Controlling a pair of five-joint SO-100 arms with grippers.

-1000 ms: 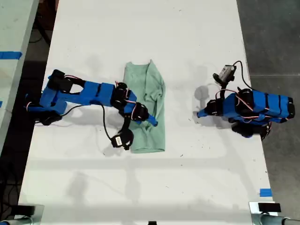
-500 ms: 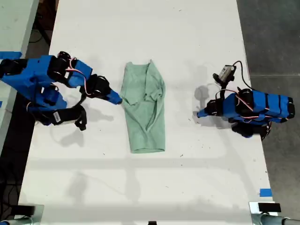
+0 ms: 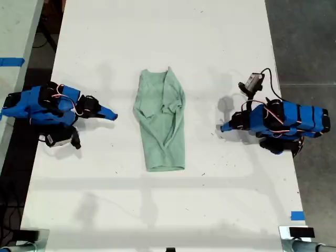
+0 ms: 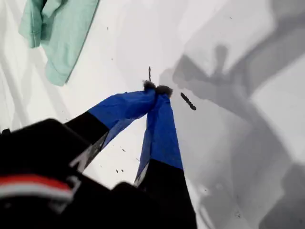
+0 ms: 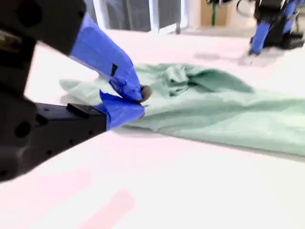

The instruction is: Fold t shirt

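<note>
The pale mint-green t shirt (image 3: 163, 126) lies wrinkled and lengthwise in the middle of the white table (image 3: 168, 210), with one side folded over itself. My second gripper (image 3: 113, 116) is shut and empty, resting low on the exterior view's left, a short gap from the shirt's edge. Its wrist view shows the shut tips (image 5: 138, 98) just before the t shirt (image 5: 228, 114). My first gripper (image 3: 223, 127) sits shut on the exterior view's right, farther from the cloth. In its wrist view the tips (image 4: 155, 88) touch bare table, with the t shirt (image 4: 62, 33) off to one side.
The first arm (image 5: 267, 24) shows beyond the shirt in the second wrist view. A blue tape mark (image 3: 297, 215) lies near the table's edge at the exterior view's lower right. Dark floor borders the table on both sides. A second table (image 3: 16, 31) stands at the exterior view's left.
My second gripper let go of the shirt and pulled back to the exterior view's left, folding its arm up. The shirt stayed put. The first arm has not moved.
</note>
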